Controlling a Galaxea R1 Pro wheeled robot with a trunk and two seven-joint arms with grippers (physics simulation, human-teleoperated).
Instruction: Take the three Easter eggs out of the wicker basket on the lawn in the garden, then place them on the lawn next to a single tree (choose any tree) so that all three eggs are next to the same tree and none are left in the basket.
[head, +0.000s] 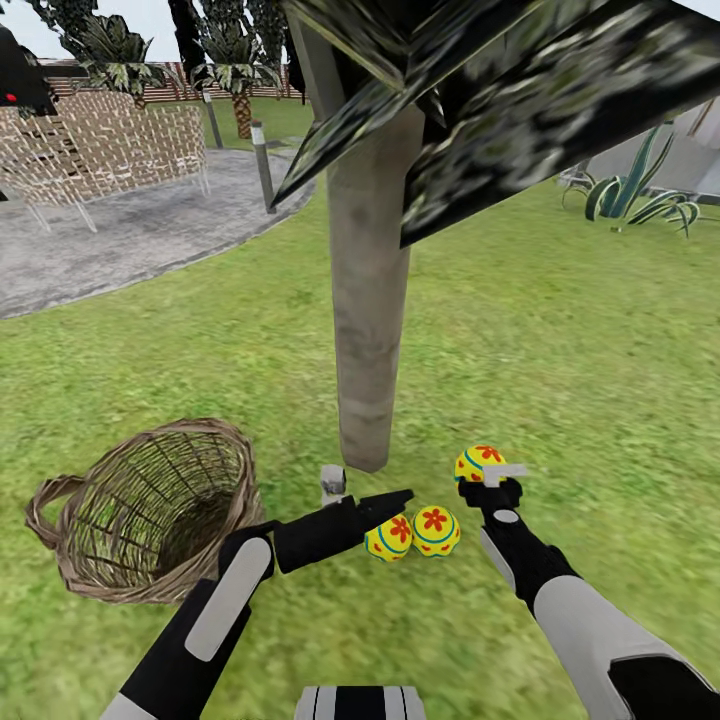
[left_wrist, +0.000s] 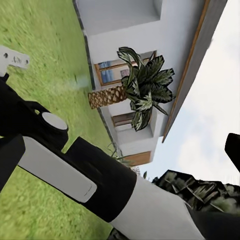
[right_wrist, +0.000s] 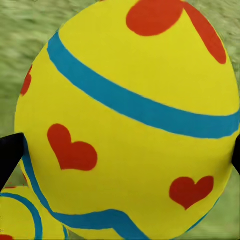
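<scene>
Two yellow Easter eggs (head: 390, 538) (head: 435, 530) with red flowers lie side by side on the lawn (head: 560, 360), just in front of the tree (head: 370, 330) with its pale trunk. A third Easter egg (head: 479, 462) (right_wrist: 130, 115), with red hearts and a blue band, sits between the fingers of my right gripper (head: 489, 478), low beside the trunk's foot; both dark fingertips (right_wrist: 10, 155) press its sides. My left gripper (head: 403, 496) is open and holds nothing, close to the two lying eggs. The wicker basket (head: 150, 510) leans on the grass at left, and its inside looks empty.
A grey gravel patio (head: 120, 240) with net-backed chairs (head: 100, 145) lies at the back left, with a short post (head: 263, 160) at its edge. Dark leaf patches (head: 520, 110) hang low over the trunk. A spiky plant (head: 640, 195) grows at right. A white house and palm (left_wrist: 140, 92) stand beyond.
</scene>
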